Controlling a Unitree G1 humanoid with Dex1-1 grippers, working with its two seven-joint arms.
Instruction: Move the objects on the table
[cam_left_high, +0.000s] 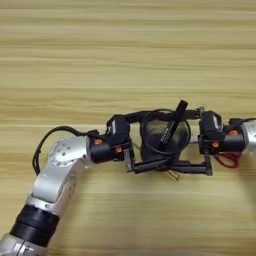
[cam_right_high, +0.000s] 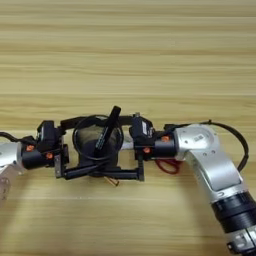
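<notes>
A black mesh pen cup (cam_left_high: 152, 136) is held up above the table (cam_left_high: 125, 50) near its front, with a black marker (cam_left_high: 172, 125) leaning out of it. My left gripper (cam_left_high: 161, 138) reaches in from the left, one finger behind the cup and one in front, pressed against its wall. From the right, my right gripper (cam_left_high: 175, 141) straddles the same cup with its fingers spread wider, outside the left ones. Red-handled scissors (cam_left_high: 229, 161) lie under the right wrist. An amber screwdriver tip (cam_left_high: 173, 175) pokes out below the cup.
A black cable (cam_left_high: 42, 147) loops off the left forearm, and another cable (cam_right_high: 235, 137) arcs off the right forearm. Bare wood stretches across the far half of the table.
</notes>
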